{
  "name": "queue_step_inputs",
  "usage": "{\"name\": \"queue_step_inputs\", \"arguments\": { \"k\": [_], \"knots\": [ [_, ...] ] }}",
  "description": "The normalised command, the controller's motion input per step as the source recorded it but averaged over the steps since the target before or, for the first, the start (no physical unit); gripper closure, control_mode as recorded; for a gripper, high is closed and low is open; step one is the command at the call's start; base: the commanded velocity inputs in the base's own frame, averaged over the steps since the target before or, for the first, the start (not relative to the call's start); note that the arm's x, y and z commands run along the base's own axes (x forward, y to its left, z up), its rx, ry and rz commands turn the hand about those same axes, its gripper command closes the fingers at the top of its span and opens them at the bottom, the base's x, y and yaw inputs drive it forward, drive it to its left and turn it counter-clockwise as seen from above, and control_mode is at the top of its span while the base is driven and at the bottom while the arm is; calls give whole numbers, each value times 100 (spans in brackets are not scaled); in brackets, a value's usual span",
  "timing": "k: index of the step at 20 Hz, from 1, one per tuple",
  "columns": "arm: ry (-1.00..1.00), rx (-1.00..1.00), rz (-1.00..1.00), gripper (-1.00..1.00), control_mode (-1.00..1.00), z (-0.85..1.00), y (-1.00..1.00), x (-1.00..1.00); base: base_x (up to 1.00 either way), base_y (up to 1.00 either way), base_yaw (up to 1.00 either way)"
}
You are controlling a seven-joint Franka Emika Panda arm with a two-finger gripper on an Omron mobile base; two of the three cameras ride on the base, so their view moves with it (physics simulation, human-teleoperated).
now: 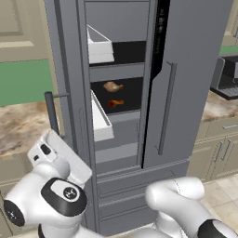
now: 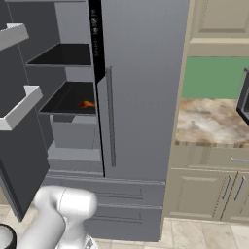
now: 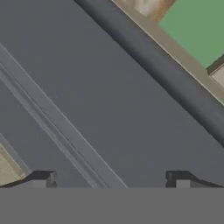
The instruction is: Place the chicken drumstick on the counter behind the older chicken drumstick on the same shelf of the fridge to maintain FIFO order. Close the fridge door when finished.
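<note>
Pincer (image 3: 109, 178) standing wide open, empty, facing door (image 3: 109, 100). Drumstick (image 1: 112, 86) lying on shelf (image 1: 123, 111), behind older drumstick (image 1: 115, 102). Door likely stiff, heavy: pushing flat on its outer face.

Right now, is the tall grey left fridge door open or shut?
Open. The tall grey left fridge door is swung outward, its white bins exposed, and both chicken pieces show on the black shelf.

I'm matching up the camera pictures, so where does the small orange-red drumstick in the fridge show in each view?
Left base view: the older chicken drumstick lies near centre, at the shelf front, before the golden chicken drumstick.
Right base view: left of centre, at the shelf's right end.
Hand view: faces a flat grey fridge panel.
Shared landmark: the closed door's bar handle.
</note>
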Motion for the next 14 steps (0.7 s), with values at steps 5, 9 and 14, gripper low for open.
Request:
{"name": "queue_step_inputs", "arguments": {
  "k": [5,9,14],
  "knots": [
    [-10,-19,-4,-100,-100,-17,60,0,0,0,0],
    [-2,-16,-7,-100,-100,-15,45,25,0,0,0],
    [5,-11,-14,-100,-100,-14,29,78,0,0,0]
  ]
}}
